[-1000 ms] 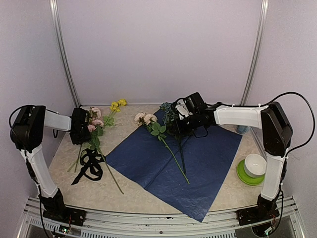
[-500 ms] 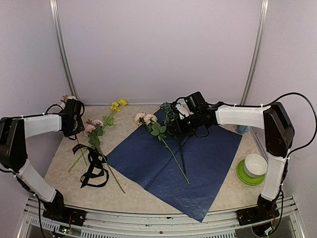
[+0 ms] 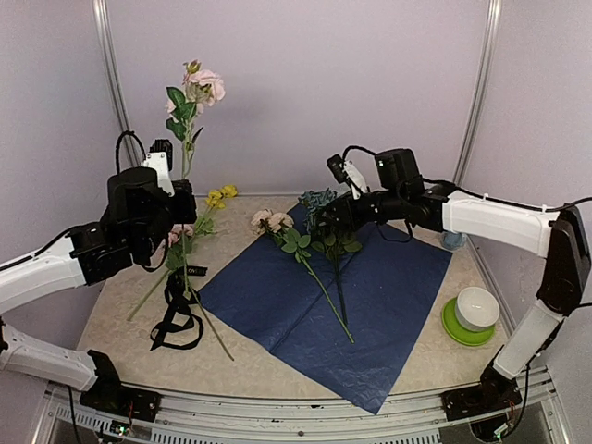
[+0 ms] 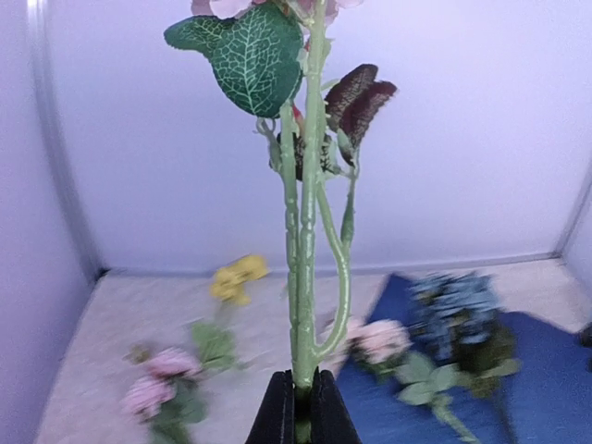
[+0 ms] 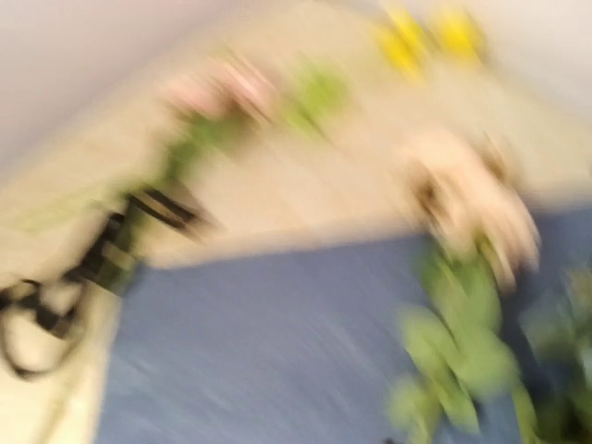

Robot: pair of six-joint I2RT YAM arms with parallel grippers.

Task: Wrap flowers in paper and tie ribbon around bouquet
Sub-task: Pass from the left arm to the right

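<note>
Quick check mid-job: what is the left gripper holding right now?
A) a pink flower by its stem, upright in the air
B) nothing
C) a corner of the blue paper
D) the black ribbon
A: the left gripper is shut on the green stem of the pink flower, which stands upright above it.

my two arms share one build, smooth white link shells joined by chunky black joint housings, the left arm (image 3: 37, 277) and the right arm (image 3: 490, 222) alike, each ending in a black base (image 3: 102, 393). thin black cables (image 3: 117, 153) loop loosely along the links. my left end effector (image 4: 301, 407) has two slim matte black fingers (image 4: 277, 416) with flat inner faces, and a small white bracket (image 3: 159, 171) sits on the black wrist block behind it.
</note>
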